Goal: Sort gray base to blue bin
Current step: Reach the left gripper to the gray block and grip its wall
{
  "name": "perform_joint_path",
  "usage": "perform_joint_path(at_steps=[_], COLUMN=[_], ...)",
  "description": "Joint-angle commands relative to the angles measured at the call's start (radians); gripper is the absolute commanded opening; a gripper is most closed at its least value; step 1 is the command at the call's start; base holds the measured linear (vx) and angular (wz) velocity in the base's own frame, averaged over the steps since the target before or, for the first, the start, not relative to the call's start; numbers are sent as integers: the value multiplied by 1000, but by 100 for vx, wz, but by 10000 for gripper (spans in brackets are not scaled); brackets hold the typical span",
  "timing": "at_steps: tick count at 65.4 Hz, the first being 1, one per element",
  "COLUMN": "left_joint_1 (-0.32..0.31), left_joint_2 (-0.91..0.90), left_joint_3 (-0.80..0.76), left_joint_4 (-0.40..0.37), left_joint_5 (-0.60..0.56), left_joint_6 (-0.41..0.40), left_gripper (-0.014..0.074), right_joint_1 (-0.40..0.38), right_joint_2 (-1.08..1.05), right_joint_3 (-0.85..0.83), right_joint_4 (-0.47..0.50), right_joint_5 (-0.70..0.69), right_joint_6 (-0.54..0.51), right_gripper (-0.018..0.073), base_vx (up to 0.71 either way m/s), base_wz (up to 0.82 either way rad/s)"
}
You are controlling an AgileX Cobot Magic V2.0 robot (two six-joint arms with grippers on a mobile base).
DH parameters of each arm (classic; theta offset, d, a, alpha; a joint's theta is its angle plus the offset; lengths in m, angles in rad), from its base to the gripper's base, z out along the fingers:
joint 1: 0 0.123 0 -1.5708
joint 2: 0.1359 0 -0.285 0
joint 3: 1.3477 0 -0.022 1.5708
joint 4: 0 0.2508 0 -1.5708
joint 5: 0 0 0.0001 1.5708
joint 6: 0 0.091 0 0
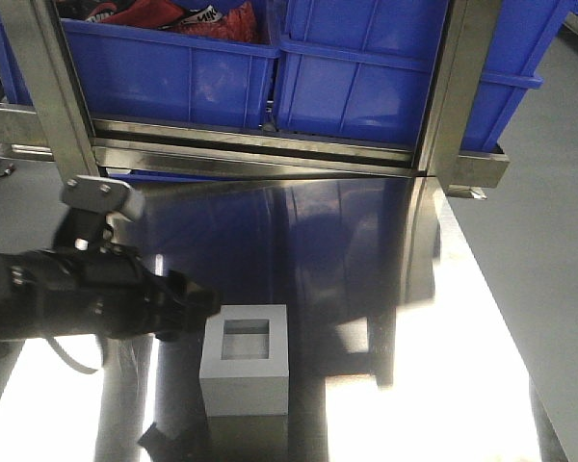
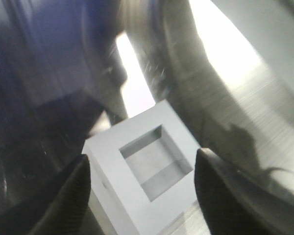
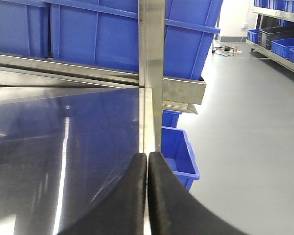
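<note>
1. Steel table point(image 1: 414, 337): shiny and reflective. The gray base stands on it, on the near half and left of the middle.
2. Two blue bins sit on a rail behind the gray base, past the table's far edge. The left blue bin point(image 1: 164, 77) holds red and black items. You only see the outer wall of the right blue bin point(image 1: 366, 87).
3. Metal frame posts: one point(image 1: 39, 87) is behind and left of the gray base, the other point(image 1: 458, 96) behind and right. Both cross in front of the bins.
4. Left arm point(image 1: 67, 294): black, comes in from the left at the height of the gray base's top.
5. Gray base point(image 1: 246, 380): upright, square recess facing up, well apart from both bins.
6. Left gripper point(image 1: 200, 306): jaws apart. In the wrist view one finger point(image 2: 73, 196) is on each side of the gray base. That view is blurred, so you can't tell if they touch it.
7. Right gripper point(image 3: 147, 164): fingers pressed together with nothing between them. It's over the table's right edge, and the gray base isn't in its view.
</note>
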Motion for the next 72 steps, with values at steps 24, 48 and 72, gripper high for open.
perform_joint_path(at_steps=[24, 48, 72], left_joint_1=[-91, -91, -91], left_joint_2=[81, 138, 224], left_joint_3=[-34, -34, -114], left_joint_4=[326, 341, 353], left_joint_5=[-122, -144, -77], left_joint_6=[-384, -442, -487], left_gripper=[447, 447, 447], right_joint_1=[-5, -5, -5], right_joint_2=[-12, -12, -12], right_joint_3=[14, 14, 14], right_joint_4=[-6, -6, -6], right_joint_5=[-74, -74, -74], right_joint_6=[-5, -5, -5], right_gripper=[-9, -9, -9], base_vx=[0, 0, 0], base_wz=[0, 0, 0])
